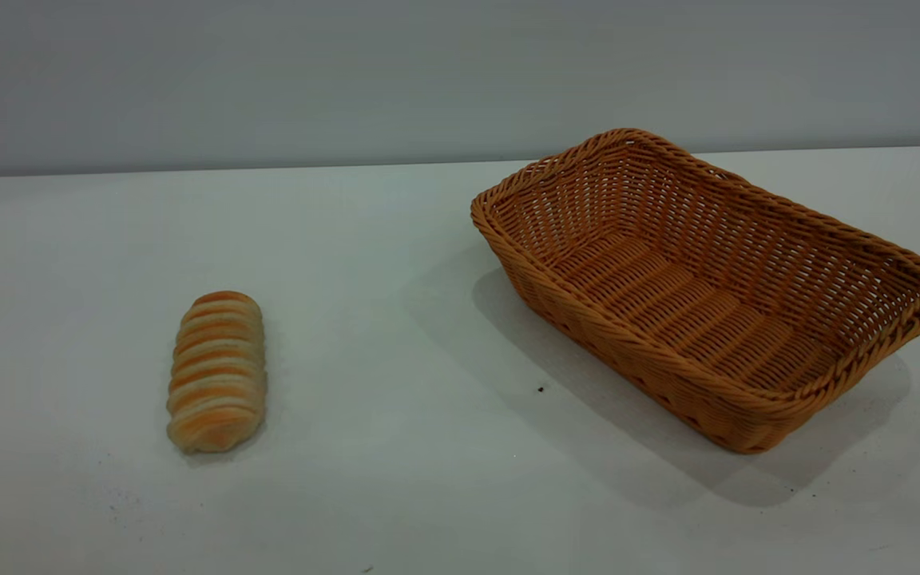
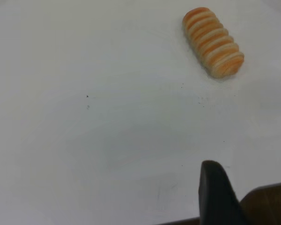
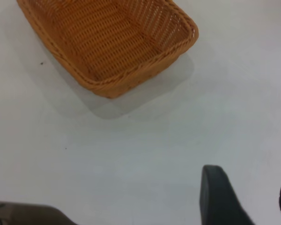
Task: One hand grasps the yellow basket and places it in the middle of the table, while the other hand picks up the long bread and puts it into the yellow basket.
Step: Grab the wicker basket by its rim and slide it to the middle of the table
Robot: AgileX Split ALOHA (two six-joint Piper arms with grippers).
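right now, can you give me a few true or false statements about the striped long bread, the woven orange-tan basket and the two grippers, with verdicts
1. The woven orange-tan wicker basket holds nothing. True.
2. The small striped long bread lies inside the basket. False: it lies on the white table, well apart from the basket, at the exterior view's left.
3. The left gripper has closed on the bread. False: its fingers stand apart with nothing between them, and the bread lies off ahead of it.
4. The right gripper is open and clear of the basket. True.
5. The basket is tipped on its side. False: it sits upright on its flat bottom.
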